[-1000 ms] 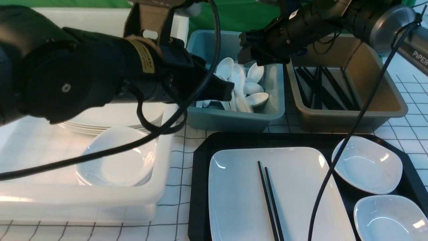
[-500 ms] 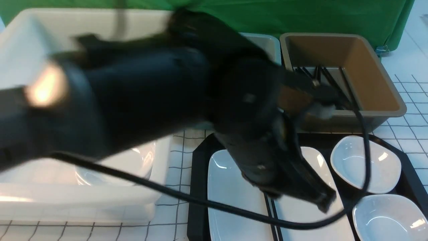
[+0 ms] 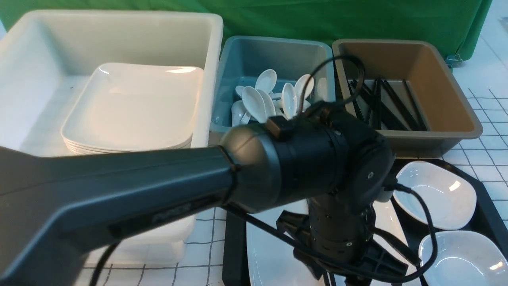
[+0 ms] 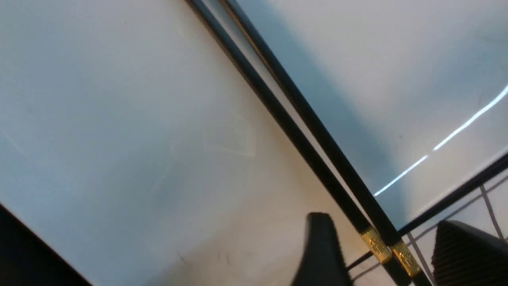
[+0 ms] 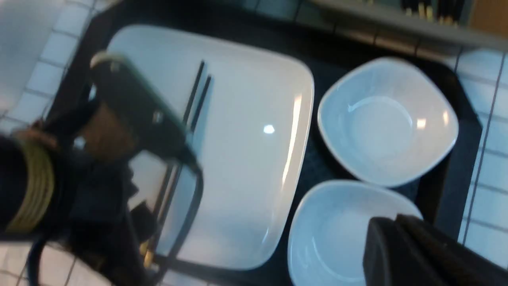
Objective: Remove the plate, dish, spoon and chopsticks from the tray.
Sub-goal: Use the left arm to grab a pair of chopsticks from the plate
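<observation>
FINGERS ASTRIDE THE STICKS: My left tool (image 4: pixel 393 254) hangs wide open and empty over the large white glossy rectangular plate (image 4: pixel 119 119). Its two black ribbed fingers (image 4: pixel 464 258) stand one on each side of the pair of thin, straight black chopsticks (image 4: pixel 301 131). The chopsticks lie flat on the plate, side by side and almost touching. Their long axis runs straight away from the tool toward the plate's far edge, and their gold-banded ends sit between my fingers, close to the plate's near rim.

The fingers face each other across that axis, so I judge that a straight drop and a squeeze should pinch both sticks at once. Thin and hard on slick glaze, they may roll or split apart. My left arm is plainly the nearer one.

My right tool (image 5: pixel 391 230) is pinched closed on nothing, off the plate's side, over two small rounded-square white glossy dishes (image 5: pixel 387 119). Plate and dishes rest on the flat black plastic tray (image 3: pixel 232 238). Beyond the plate's far edge waits a brown plastic tub (image 3: pixel 444 79) holding more black sticks.
</observation>
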`<state>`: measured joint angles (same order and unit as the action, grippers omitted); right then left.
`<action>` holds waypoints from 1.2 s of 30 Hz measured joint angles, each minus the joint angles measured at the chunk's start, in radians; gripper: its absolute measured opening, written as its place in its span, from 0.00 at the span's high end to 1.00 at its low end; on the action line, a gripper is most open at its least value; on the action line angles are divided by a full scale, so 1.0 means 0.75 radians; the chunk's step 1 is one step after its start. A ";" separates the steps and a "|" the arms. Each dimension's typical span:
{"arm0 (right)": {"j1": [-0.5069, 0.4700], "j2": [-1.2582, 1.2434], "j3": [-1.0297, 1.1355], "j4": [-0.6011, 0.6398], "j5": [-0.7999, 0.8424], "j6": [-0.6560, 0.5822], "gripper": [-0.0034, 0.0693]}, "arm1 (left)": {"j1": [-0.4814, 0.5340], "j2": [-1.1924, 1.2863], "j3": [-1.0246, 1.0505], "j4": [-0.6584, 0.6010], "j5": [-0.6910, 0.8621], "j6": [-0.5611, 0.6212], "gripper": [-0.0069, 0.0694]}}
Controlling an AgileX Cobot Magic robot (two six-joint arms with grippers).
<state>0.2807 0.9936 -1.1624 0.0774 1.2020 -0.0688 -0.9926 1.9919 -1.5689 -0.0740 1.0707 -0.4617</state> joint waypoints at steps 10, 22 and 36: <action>0.000 -0.280 0.132 -0.001 -0.059 0.031 0.89 | 0.001 0.100 -0.001 -0.019 -0.081 -0.026 0.16; 0.000 -0.289 0.134 -0.003 -0.059 0.035 0.87 | 0.002 0.161 -0.004 -0.019 -0.024 -0.026 0.47; 0.000 -0.289 0.134 -0.003 -0.047 0.044 0.85 | 0.002 0.151 -0.017 -0.011 0.069 0.011 0.78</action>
<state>0.2807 0.7767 -1.0620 0.0748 1.1670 -0.0360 -0.9908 2.1050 -1.5815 -0.0823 1.1225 -0.4537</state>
